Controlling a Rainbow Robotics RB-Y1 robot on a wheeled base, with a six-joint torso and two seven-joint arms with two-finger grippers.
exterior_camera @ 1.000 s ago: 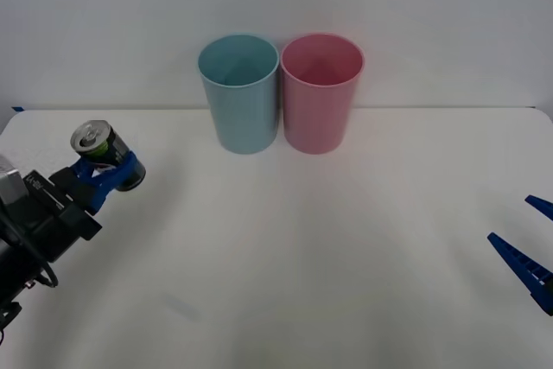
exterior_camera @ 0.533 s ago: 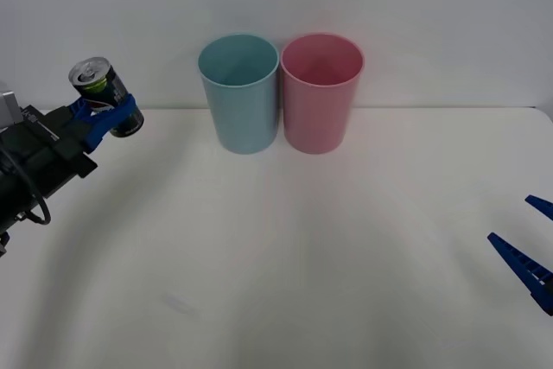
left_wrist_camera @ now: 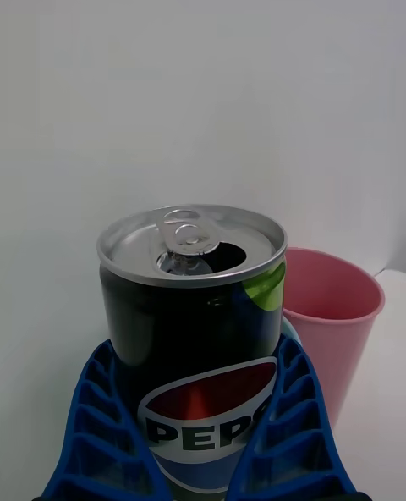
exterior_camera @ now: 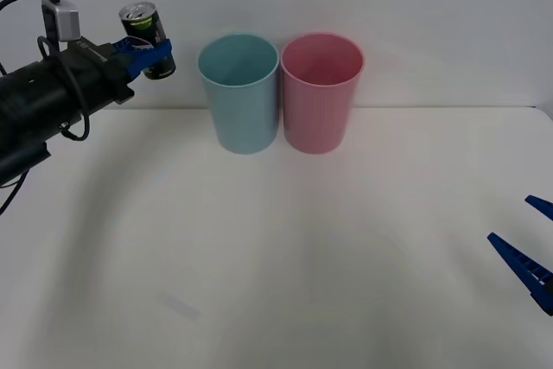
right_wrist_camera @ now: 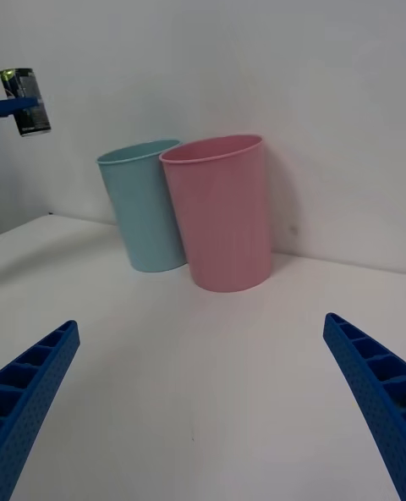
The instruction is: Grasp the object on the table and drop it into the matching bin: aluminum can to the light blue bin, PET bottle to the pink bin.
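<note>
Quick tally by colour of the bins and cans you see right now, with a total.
Light blue bin: 1
Pink bin: 1
Dark can, held in the left gripper: 1
Total: 3

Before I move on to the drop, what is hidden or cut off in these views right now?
- Light blue bin, left wrist view: nearly all behind the aluminum can; a sliver shows.
- Can's lower body, same view: covered by left gripper fingers.
- Right gripper, front view: cut off by the edge.

The aluminum can (left_wrist_camera: 193,332) reads "PEPS", its last letter hidden.
</note>
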